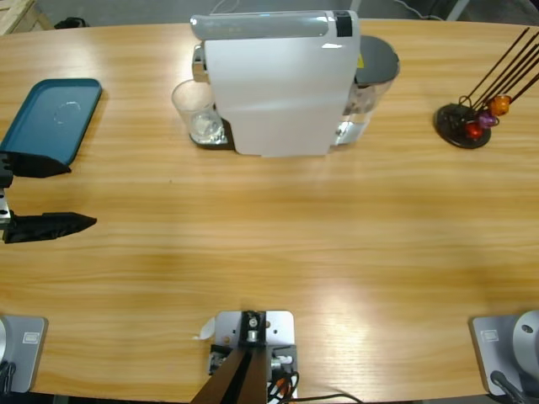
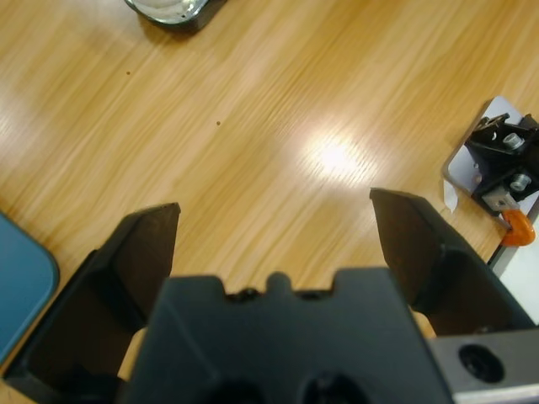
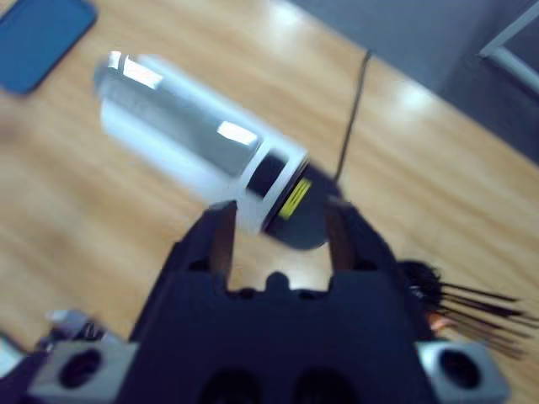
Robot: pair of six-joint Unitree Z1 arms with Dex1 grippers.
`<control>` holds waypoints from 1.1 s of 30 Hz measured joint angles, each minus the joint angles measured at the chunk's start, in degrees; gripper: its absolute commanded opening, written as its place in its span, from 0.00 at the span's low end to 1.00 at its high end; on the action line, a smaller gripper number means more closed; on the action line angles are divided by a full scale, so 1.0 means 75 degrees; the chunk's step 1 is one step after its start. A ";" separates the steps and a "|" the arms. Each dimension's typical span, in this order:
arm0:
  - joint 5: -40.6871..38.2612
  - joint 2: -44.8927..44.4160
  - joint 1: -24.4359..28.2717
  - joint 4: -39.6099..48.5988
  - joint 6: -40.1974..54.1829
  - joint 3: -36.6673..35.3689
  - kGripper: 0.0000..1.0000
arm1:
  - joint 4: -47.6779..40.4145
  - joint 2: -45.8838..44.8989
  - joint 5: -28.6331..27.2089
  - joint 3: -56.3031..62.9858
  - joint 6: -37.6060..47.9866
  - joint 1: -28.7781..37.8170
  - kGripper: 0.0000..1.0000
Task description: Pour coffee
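Hovering at the surface's (image 1: 278, 244) left edge, the left gripper (image 1: 46, 194) has its jaws spread wide over bare wood, just beside the blue tray (image 1: 52, 118). A clear glass (image 1: 196, 112) stands under the white coffee machine's (image 1: 278, 84) spout; whether it holds coffee I cannot tell. The right gripper (image 3: 278, 231), jaws parted and empty, looks down on the machine from above. A capsule holder (image 1: 467, 122) stands far right.

Glossy white plastic machine (image 1: 278, 93) on smooth varnished wooden table (image 1: 295, 236).
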 measured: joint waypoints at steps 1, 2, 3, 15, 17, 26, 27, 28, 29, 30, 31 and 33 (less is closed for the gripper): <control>0.0000 0.0000 -0.0069 -0.0016 0.0000 0.0012 1.00 | -0.0436 -0.0380 0.0278 0.0827 0.0000 0.0025 1.00; 0.0000 0.0000 -0.0131 -0.0030 0.0000 0.0021 1.00 | -0.0864 -0.0730 0.0521 0.1569 0.0000 0.0042 1.00; 0.0000 0.0000 -0.0163 -0.0036 0.0000 0.0023 1.00 | -0.1277 -0.1068 0.0747 0.2254 0.0000 0.0049 1.00; 0.0000 0.0001 -0.0209 -0.0285 -0.0366 0.0286 1.00 | -0.4467 -0.2089 0.1066 0.6598 0.0000 0.0064 1.00; 0.0012 -0.0012 -0.0209 -0.0375 -0.0528 0.0399 1.00 | -0.4699 -0.2091 0.1066 0.6817 0.0000 0.0064 1.00; 0.0113 -0.0228 -0.0210 -0.0438 -0.0708 0.0493 1.00 | -0.4795 -0.2285 0.1156 0.7027 0.0000 0.0065 1.00; 0.0114 -0.0267 -0.0210 -0.0438 -0.0708 0.0493 1.00 | -0.4794 -0.2318 0.1156 0.7051 0.0000 0.0065 1.00; 0.0115 -0.0291 -0.0210 -0.0438 -0.0708 0.0493 1.00 | -0.4794 -0.2387 0.1156 0.7079 0.0000 0.0066 1.00; 0.0130 -0.0305 -0.0210 -0.0438 -0.0708 0.0493 1.00 | -0.4793 -0.2491 0.1156 0.7123 0.0000 0.0066 1.00; 0.0163 -0.0312 -0.0210 -0.0438 -0.0708 0.0493 1.00 | -0.4793 -0.2590 0.1155 0.7178 0.0000 0.0066 1.00; 0.0211 -0.0313 -0.0210 -0.0438 -0.0708 0.0494 1.00 | -0.4792 -0.2669 0.1123 0.7252 0.0000 0.0066 1.00; 0.0279 -0.0313 -0.0210 -0.0438 -0.0657 0.0495 1.00 | -0.4791 -0.2769 0.1049 0.7394 0.0000 0.0066 1.00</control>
